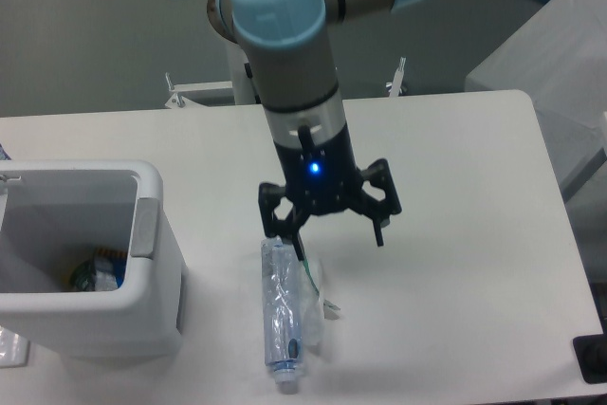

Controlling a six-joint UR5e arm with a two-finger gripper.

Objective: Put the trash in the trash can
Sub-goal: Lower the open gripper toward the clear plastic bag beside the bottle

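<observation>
overhead, pincer (340, 246) wide open, empty

Bluish bottle (278, 315), white bin (152, 272), seemingly.

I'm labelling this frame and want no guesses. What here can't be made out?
- Trash can: left part cut off by the frame edge; items inside too small to identify.
- Bottle top: left finger of the gripper overlaps it; contact unclear.
- Bag: translucent, outline unclear.
</observation>
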